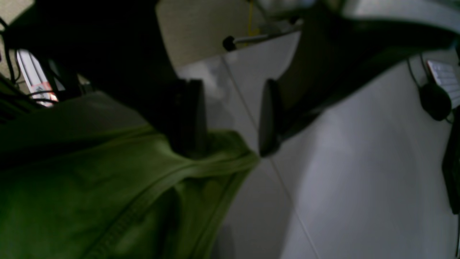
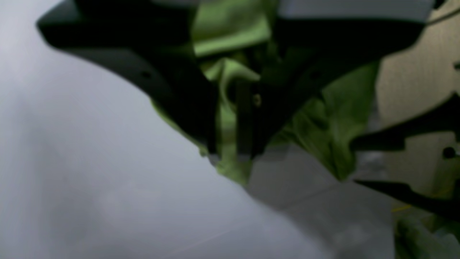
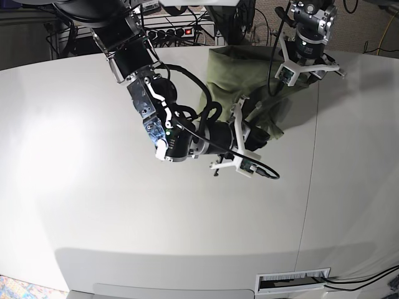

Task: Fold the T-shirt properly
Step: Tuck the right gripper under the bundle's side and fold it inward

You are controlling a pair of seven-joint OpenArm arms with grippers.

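Note:
The olive-green T-shirt [image 3: 240,78] lies bunched at the far middle of the white table [image 3: 93,187]. My right gripper [image 3: 260,138] reaches in from the left and is shut on a fold of the T-shirt [image 2: 230,169]; in the right wrist view the cloth sits pinched between the dark fingers [image 2: 201,118], lifted off the table. My left gripper [image 1: 230,144] stands open at the shirt's far right corner [image 3: 298,80]. One of its fingers [image 1: 188,118] rests on the hemmed edge of the T-shirt [image 1: 107,180]; the other is over bare table.
A seam [image 3: 310,174] runs down the table on the right. Cables and a power strip [image 3: 174,30] sit behind the far edge. A slotted vent [image 3: 293,281] lies at the front edge. A black round device [image 1: 435,100] rests on the table.

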